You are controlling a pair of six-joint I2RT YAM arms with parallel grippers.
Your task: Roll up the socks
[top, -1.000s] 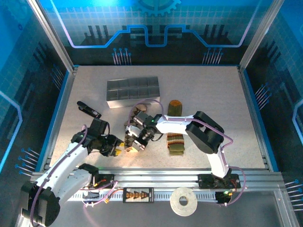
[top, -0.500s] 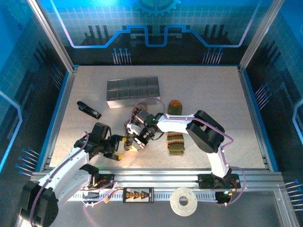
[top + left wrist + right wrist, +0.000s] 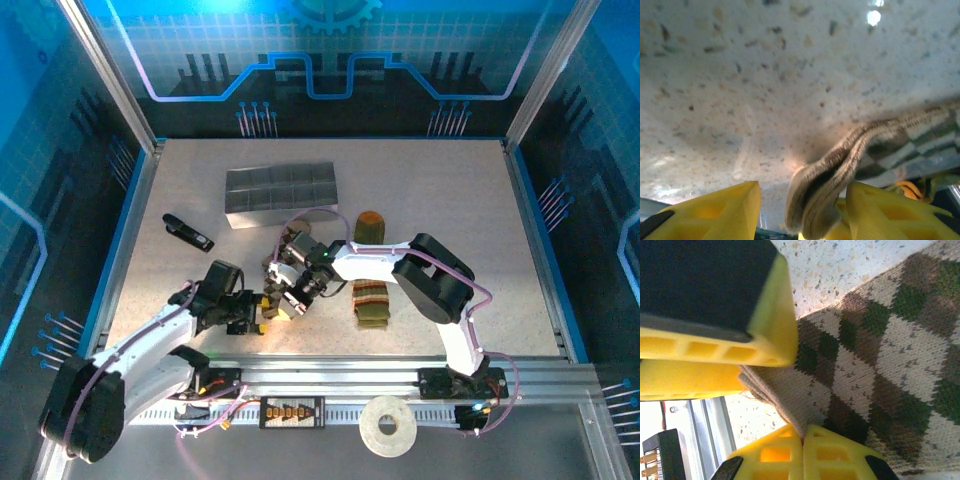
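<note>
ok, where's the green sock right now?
Top view: the green sock lies flat near table centre, under the right arm, just right of the right gripper holding the argyle sock; grey tray sits up-left.

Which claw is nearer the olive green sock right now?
Right. The right claw sits just left of the olive green sock, on the argyle sock; the left claw is farther left.

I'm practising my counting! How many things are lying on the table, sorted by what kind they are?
Socks: 2 (the argyle sock and the green sock)
Grey tray: 1
Black object: 1
Total: 4
</note>
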